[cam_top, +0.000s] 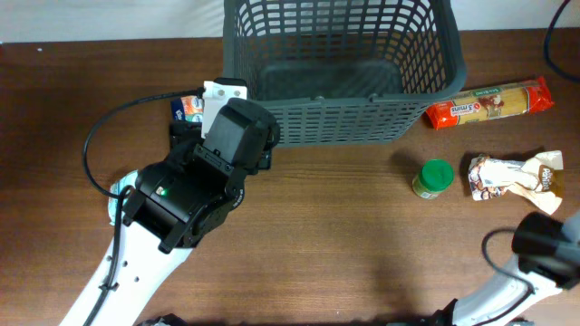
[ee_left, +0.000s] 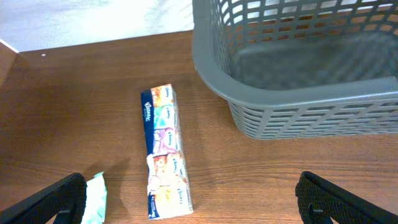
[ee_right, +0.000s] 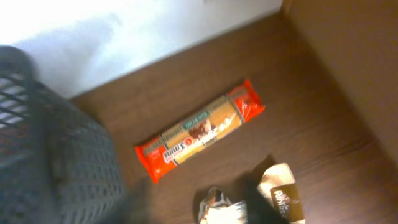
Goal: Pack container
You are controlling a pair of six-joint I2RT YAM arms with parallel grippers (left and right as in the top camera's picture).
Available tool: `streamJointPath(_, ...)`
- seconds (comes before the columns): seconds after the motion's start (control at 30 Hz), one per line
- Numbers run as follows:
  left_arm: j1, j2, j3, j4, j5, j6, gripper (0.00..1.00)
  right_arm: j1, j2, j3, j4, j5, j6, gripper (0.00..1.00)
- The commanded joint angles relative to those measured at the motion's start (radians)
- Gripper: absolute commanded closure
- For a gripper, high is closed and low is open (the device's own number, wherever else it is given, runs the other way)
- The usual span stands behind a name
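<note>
The brown wood worktop carries everything. The container is the biggest thing on it: a dark grey plastic basket, rectangular, w/ lattice-slotted sides & a solid smooth rim. It stands upright w/ its mouth upward at the far middle of the worktop, and its far part is cut by the edge of the overhead view. Its walls lean a little outward toward the rim, and the inner floor is solid grey. The left arm, black on top & white lower down, reaches from the near left toward the container's near left corner. The left pincer is spread wide, w/ one black finger in each lower corner of its wrist view, and it pinches nothing. The right arm is at the near right corner. The right pincer is partly open, though I cannot tell if it is moving. A long orange-red pasta pkt lies just beside the container's right side. A long tissue pack lies flat left of the container, apart from it. A crumpled white & brown bag lies near the pasta pkt, on the side nearer the arms. A small jar w/ green lid stands just left of this bag.
</note>
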Motion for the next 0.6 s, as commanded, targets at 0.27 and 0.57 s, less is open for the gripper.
streamJointPath(0.27, -0.002, -0.016, 0.016, -0.040, -0.038, -0.014, 0.01, -0.002, 0.172, -0.013, 0.078, -0.020, 0.021, 0.96)
streamJointPath(0.57, -0.002, -0.016, 0.016, -0.050, -0.034, -0.048, 0.00, 0.030, 0.243, -0.018, 0.147, -0.165, 0.022, 0.96)
